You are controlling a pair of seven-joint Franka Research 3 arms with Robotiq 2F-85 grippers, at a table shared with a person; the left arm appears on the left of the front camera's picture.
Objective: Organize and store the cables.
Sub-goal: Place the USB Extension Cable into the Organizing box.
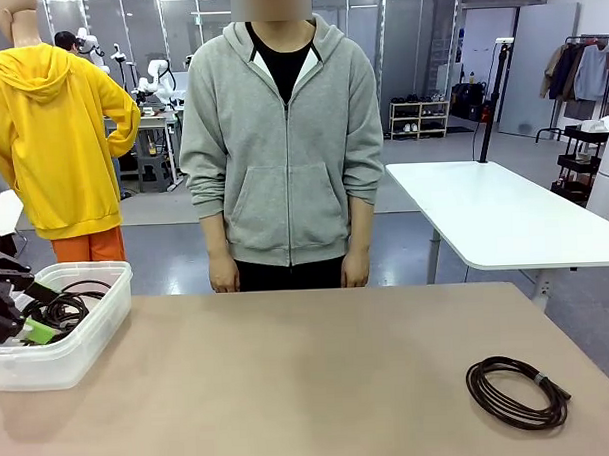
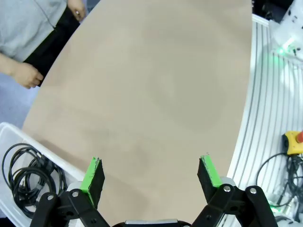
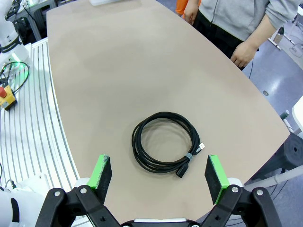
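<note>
Closest to you on the right side of the tan table [image 1: 310, 378], one coiled cable [image 1: 517, 391] lies flat and alone near the near-right corner, a round dark loop bound at one spot with its plug ends tucked beside that band. Your right gripper [image 3: 158, 177] hangs above it with its green-padded fingers [image 3: 101, 172] spread wide, one on each side of the coil as seen from the wrist, holding nothing and not touching it. On the left, your left gripper [image 2: 150, 177] is likewise spread wide and empty, poised over bare tabletop right beside the clear plastic bin [image 1: 64, 361]; in the front view you see it [image 1: 7, 308] at the picture's left edge, level with the bin's rim. That bin sits at the table's far-left area and holds more coiled cables [image 1: 62, 308], black loops heaped together so that you cannot count them. Across the table, at its far edge, a person [image 1: 281, 139] in a grey zip hoodie stands with both hands [image 1: 223, 276] hanging down at their sides, just off the tabletop.
</note>
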